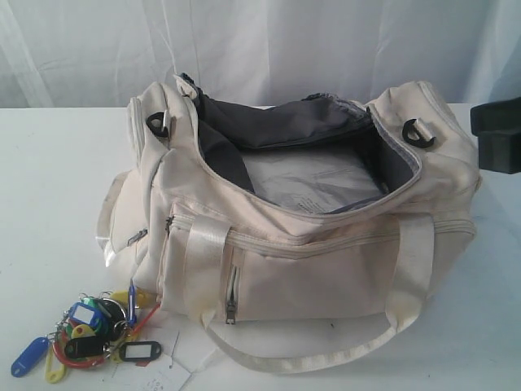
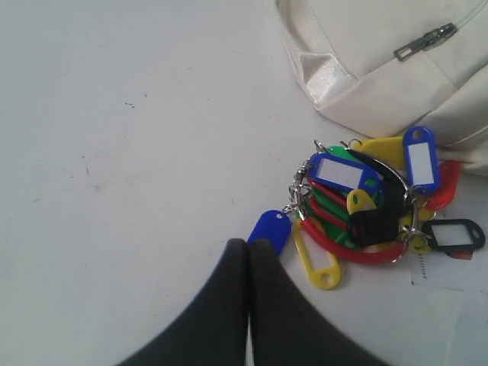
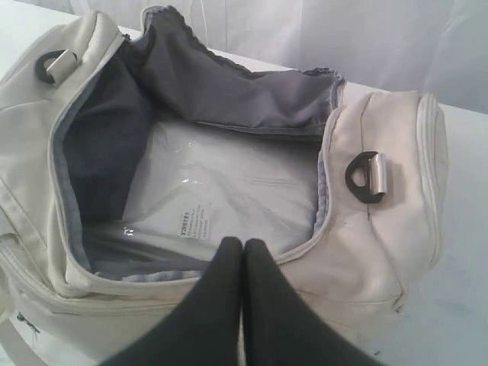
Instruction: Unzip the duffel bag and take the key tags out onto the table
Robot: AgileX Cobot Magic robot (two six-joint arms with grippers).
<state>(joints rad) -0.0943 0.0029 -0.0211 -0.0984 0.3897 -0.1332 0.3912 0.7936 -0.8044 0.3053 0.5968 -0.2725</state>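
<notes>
The cream duffel bag (image 1: 309,236) stands in the middle of the table (image 1: 49,187), its top zip open and the dark grey lining (image 3: 114,130) showing. A clear plastic-wrapped insert (image 3: 229,198) lies in its bottom. The key tags (image 1: 89,326) lie in a bunch on the table by the bag's front left corner. In the left wrist view the key tags (image 2: 366,206) sit just beyond my left gripper (image 2: 248,244), which is nearly shut, its tips close to a blue tag (image 2: 271,229). My right gripper (image 3: 242,244) is shut and empty, high up near the bag's right end.
A white paper label (image 1: 159,371) lies on the table under the tags. The bag's long strap (image 1: 309,354) loops over the table in front. A dark part of the right arm (image 1: 498,134) shows at the right edge. A white curtain (image 1: 260,41) hangs behind.
</notes>
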